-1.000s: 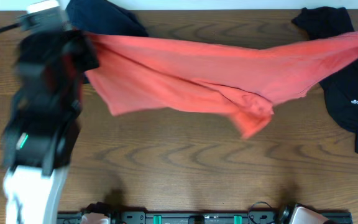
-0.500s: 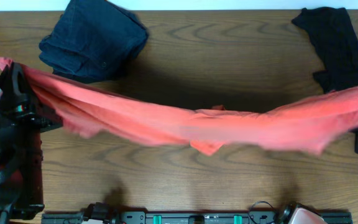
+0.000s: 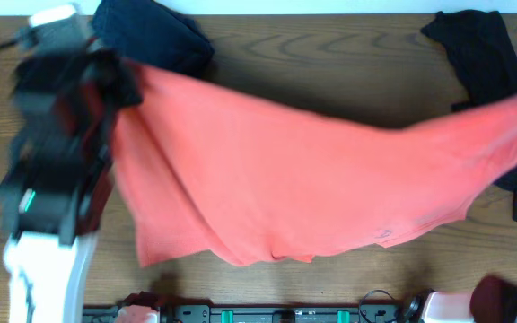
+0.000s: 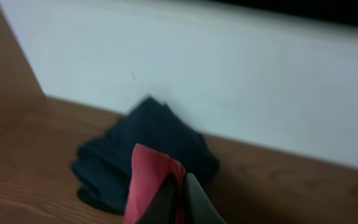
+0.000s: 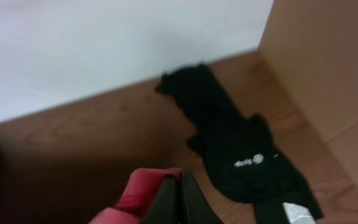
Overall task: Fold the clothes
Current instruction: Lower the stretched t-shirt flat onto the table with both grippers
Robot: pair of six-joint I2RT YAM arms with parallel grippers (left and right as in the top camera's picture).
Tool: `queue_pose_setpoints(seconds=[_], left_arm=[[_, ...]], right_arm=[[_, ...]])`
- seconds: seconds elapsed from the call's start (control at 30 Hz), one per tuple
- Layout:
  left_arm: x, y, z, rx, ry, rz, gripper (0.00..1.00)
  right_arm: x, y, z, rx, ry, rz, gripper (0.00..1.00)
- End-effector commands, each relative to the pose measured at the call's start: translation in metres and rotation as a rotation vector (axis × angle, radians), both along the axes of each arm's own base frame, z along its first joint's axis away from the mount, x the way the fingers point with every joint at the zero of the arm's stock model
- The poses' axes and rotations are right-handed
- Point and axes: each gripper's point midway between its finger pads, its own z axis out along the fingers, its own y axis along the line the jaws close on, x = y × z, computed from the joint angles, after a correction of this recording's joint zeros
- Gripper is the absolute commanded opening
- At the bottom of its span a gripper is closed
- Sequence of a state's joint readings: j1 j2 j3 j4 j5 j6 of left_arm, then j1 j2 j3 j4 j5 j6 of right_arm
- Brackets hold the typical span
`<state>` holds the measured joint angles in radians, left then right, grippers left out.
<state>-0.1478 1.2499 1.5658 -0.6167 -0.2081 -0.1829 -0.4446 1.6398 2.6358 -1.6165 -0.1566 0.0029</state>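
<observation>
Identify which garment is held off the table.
The coral-red T-shirt, pinched by left gripper and right gripper; navy denim garment and black shirt lie on the table.

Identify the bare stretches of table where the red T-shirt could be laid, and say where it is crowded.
Bare wood shows along the back of the table, between the navy denim garment and the black shirt, and at the front right, below the hem of the red T-shirt. Crowded: both back corners; the left arm fills the left side.
</observation>
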Motion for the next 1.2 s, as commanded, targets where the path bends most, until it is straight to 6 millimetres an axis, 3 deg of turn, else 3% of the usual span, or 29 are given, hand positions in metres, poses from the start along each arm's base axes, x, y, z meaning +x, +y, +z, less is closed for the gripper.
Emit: queue_pose_setpoints(seconds=[0.0, 0.13, 0.3, 0.43, 0.57, 0.73, 0.9, 1.07, 1.17], left_arm=[[0.041, -0.013, -0.034, -0.018, 0.067, -0.031, 0.06], [0.092, -0.03, -0.074, -0.024, 0.098, -0.064, 0.06], [0.148, -0.059, -0.118, -0.024, 0.082, -0.102, 0.06], [0.184, -0.082, -0.152, -0.029, 0.048, -0.129, 0.06], [0.215, -0.103, -0.184, -0.038, -0.009, -0.152, 0.06], [0.244, -0.121, -0.223, -0.052, -0.083, -0.171, 0.06], [0.256, -0.134, -0.265, -0.054, -0.097, -0.185, 0.06], [0.262, -0.129, -0.3, -0.034, -0.083, -0.165, 0.06], [0.265, -0.122, -0.309, 0.003, -0.082, -0.155, 0.06]], right_arm=[[0.049, -0.024, -0.046, 0.037, 0.123, 0.021, 0.01], [0.105, -0.042, -0.103, 0.086, 0.229, 0.043, 0.01], [0.172, -0.048, -0.173, 0.115, 0.304, 0.088, 0.01], [0.219, -0.041, -0.215, 0.109, 0.306, 0.132, 0.01], [0.255, -0.031, -0.244, 0.107, 0.285, 0.155, 0.01], [0.286, -0.026, -0.277, 0.116, 0.266, 0.152, 0.01], [0.304, -0.03, -0.308, 0.13, 0.263, 0.136, 0.01], [0.32, -0.035, -0.335, 0.131, 0.255, 0.128, 0.01], [0.327, -0.037, -0.347, 0.125, 0.247, 0.126, 0.01]])
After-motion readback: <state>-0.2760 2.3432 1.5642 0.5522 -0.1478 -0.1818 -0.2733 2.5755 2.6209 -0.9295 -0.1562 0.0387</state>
